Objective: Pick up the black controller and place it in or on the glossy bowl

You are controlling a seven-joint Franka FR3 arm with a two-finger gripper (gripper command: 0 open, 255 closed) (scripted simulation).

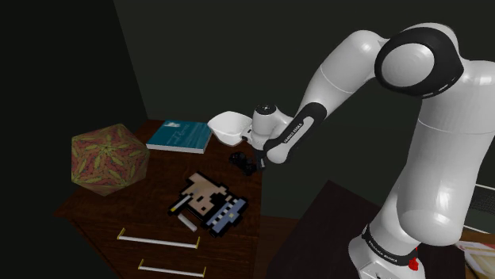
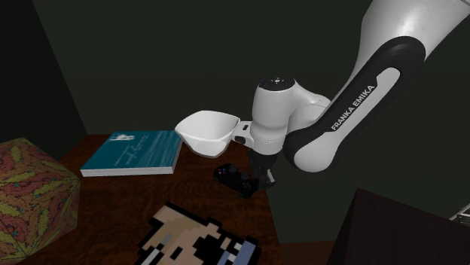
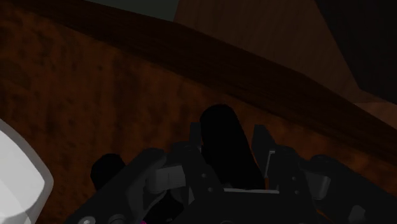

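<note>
Black controller (image 2: 232, 178) is lying at the pincer (image 2: 264, 183), spread or pinching I cannot tell; likely light, rigid, so I'm favouring one of its handles.

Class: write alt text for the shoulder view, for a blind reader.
A white arm holds its black gripper at a black controller on a brown table, beside a white bowl; a teal book lies nearby.

The controller (image 1: 244, 162) is black, the bowl (image 1: 228, 127) glossy white, the book (image 1: 179, 135) teal. The many-sided ball (image 1: 107, 158) bears a red, green and yellow leaf pattern. The pixelled figure (image 1: 208, 202) is tan, black, white and blue. The worktop (image 1: 151, 198) is mottled reddish brown.
</note>
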